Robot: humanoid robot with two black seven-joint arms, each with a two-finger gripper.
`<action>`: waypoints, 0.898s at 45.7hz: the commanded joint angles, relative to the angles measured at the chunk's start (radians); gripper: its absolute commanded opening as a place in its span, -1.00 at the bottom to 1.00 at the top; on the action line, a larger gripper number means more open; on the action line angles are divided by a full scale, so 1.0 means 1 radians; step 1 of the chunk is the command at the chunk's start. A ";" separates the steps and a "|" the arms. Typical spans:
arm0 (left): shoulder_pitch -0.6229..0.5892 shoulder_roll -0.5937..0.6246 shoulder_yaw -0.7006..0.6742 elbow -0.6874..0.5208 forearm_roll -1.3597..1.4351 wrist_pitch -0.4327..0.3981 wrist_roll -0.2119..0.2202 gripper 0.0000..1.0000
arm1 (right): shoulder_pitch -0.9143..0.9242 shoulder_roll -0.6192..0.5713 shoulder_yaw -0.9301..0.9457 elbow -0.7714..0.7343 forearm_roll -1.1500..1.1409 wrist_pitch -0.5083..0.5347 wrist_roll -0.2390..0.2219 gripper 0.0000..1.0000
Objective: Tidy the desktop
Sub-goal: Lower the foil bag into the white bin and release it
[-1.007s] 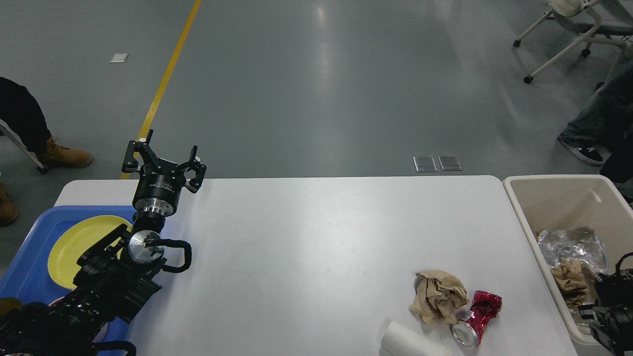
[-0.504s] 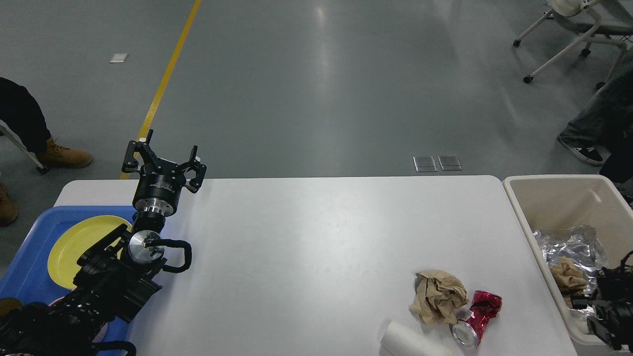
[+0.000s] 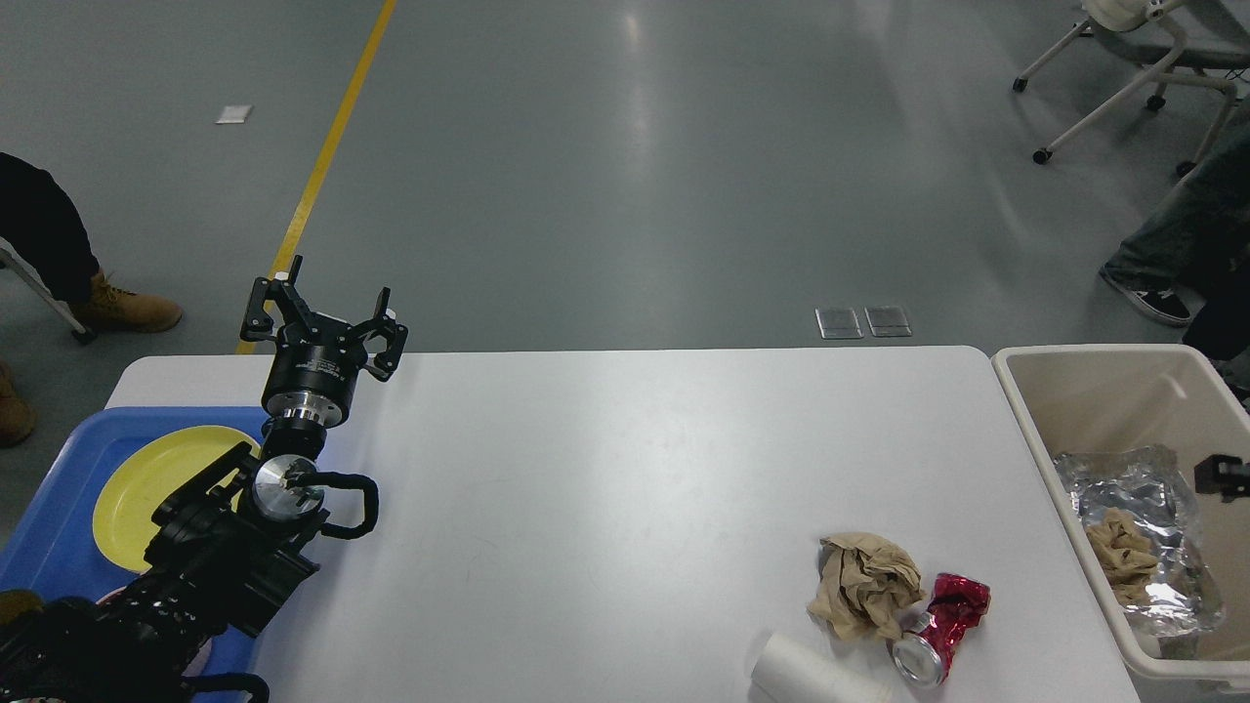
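Note:
The white desktop [image 3: 605,469] carries a crumpled brown paper wad [image 3: 864,584], a crushed red can [image 3: 939,625] and a white paper cup [image 3: 815,676] lying on its side, all near the front right. My left gripper [image 3: 327,305] is open and empty, held level over the desktop's back left corner. Only a small black part of my right gripper [image 3: 1221,475] shows at the right edge over the bin, and its fingers cannot be told apart.
A beige bin [image 3: 1035,430] stands against the desktop's right end, holding crumpled foil [image 3: 1133,488] and brown paper [image 3: 1121,558]. A blue tray [image 3: 49,547] with a yellow plate [image 3: 146,478] sits at the left. People's feet and a chair are on the floor beyond.
My right arm has pulled out of the bin's front corner and moved up to the right edge, leaving the foil and brown paper uncovered. The left arm has not moved.

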 commanded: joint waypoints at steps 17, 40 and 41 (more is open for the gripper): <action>0.000 0.000 0.000 0.000 0.000 0.000 0.000 0.92 | 0.694 0.308 -0.167 0.073 0.196 0.416 0.005 1.00; 0.000 0.000 0.000 0.000 0.000 0.000 0.000 0.92 | 1.030 0.546 -0.167 0.320 0.449 0.416 0.008 1.00; 0.000 0.000 0.000 0.000 0.000 0.000 0.000 0.92 | 1.034 0.545 -0.167 0.320 0.449 0.416 0.008 1.00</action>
